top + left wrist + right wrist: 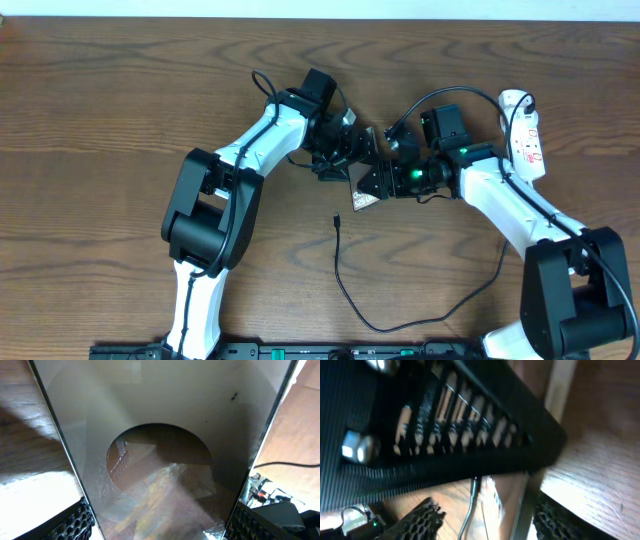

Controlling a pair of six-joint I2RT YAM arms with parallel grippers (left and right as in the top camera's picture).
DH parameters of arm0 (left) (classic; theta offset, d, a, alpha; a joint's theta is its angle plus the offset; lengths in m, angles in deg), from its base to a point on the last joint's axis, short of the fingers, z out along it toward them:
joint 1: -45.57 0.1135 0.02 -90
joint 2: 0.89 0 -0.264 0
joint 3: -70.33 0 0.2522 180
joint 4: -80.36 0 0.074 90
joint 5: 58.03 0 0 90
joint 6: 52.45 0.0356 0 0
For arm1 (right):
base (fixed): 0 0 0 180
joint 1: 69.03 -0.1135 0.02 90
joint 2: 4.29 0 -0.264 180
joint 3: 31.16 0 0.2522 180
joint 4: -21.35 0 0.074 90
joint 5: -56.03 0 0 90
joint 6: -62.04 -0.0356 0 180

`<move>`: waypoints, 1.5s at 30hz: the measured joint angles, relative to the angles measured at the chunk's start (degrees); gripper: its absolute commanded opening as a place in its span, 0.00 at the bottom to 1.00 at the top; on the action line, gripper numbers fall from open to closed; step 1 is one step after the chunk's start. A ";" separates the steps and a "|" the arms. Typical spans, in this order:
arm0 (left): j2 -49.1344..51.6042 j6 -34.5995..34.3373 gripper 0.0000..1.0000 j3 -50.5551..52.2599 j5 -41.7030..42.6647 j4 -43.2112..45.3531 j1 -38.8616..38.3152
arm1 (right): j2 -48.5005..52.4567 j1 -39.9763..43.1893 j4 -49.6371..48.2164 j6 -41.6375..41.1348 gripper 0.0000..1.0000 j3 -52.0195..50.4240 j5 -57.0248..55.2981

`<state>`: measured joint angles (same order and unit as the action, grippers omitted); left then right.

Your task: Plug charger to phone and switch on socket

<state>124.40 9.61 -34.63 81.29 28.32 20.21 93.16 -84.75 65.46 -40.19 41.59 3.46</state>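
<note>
Left gripper (165, 527) is clamping the long edges, likely the safest hold, of the flat bronze-brown glass-faced phone (160, 415), seemingly light, stiff, slippery and fragile, over the centre of the wooden tabletop (100, 100); right gripper (487, 520) is straddling its end, grip undeterminable

Desk (120, 100): brown wood-grain surface, smooth, low sheen.
Phone (165, 410): glossy, glass-like screen, strongly reflective, with a thin bright edge that looks metallic.
Socket (527, 135): smooth white plastic.
Charger (345, 280): thin black cable, matt.
Pads (75, 522) of the left jaws: black, honeycomb-textured.
Arm shells (262, 138): smooth white plastic.
</note>
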 measured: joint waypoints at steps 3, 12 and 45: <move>0.00 1.29 0.77 0.00 0.74 0.02 -0.20 | 0.00 -0.26 -0.92 -1.51 0.56 0.00 -1.55; 0.09 2.97 0.77 0.00 1.18 0.61 -0.90 | 0.00 -0.26 -1.29 -6.71 0.50 -0.33 -8.31; 0.09 4.55 0.98 0.00 3.48 2.16 -0.94 | 0.00 -1.16 -2.67 -9.90 0.01 -0.87 -9.03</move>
<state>124.49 14.15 -34.63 84.77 30.48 19.27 93.16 -85.91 62.79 -50.09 40.71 -5.57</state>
